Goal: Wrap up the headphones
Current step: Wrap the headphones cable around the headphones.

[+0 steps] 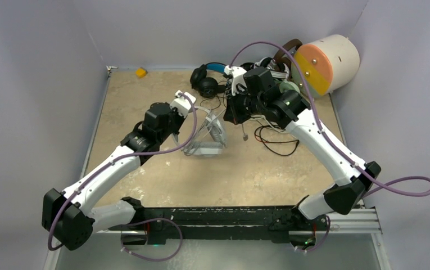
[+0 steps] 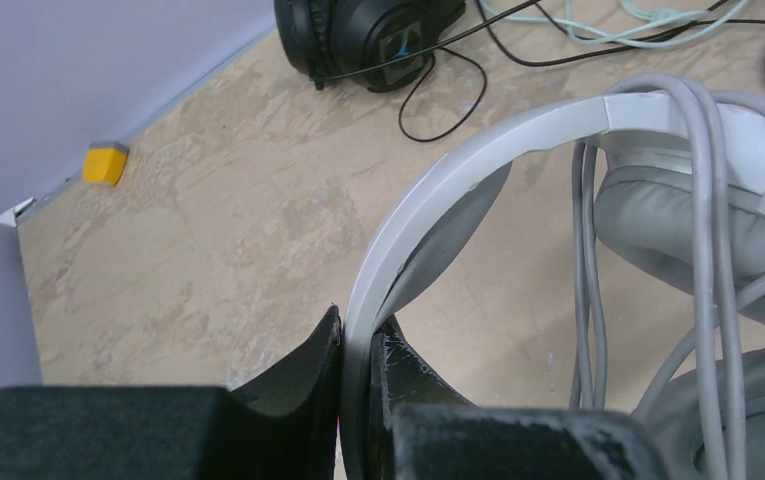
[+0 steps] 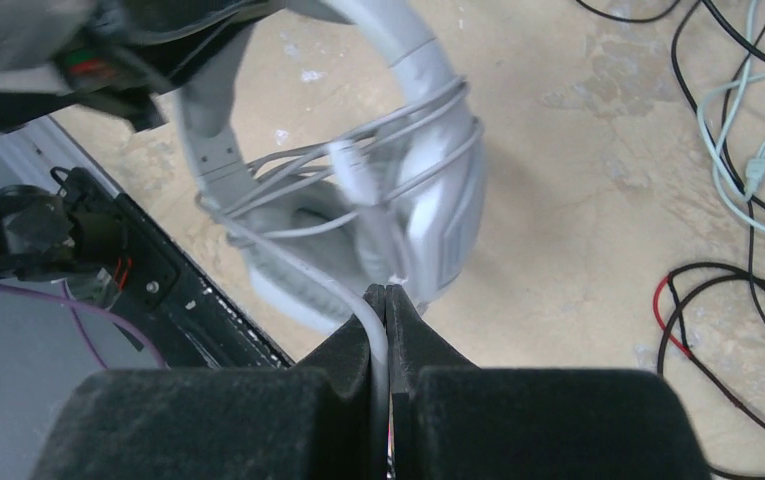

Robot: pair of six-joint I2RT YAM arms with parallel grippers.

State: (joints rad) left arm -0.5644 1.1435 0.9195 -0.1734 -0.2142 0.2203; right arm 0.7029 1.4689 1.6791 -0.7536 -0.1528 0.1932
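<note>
Left wrist view: left claw [image 2: 358,342] pinches the white-grey headset [image 2: 478,160] by its headband, mid-way across the desk [image 1: 139,107]. Right claw [image 3: 386,298], just right, is clamped on its cable [image 3: 303,272], which likely winds across the band next.

Bare tabletop [image 1: 218,180] at 5 to 7 o'clock of the white-grey headset [image 1: 206,139]; black headset [image 1: 206,84] blocks 12 o'clock; loose cables [image 1: 277,140] clutter 3 o'clock.

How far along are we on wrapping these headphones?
Done: several cable turns circle the white-grey headset. In hand: left jaws clamp its headband, right jaws pinch its grey cable. Left: the black headset and loose mint cable and black cables, unwrapped.
</note>
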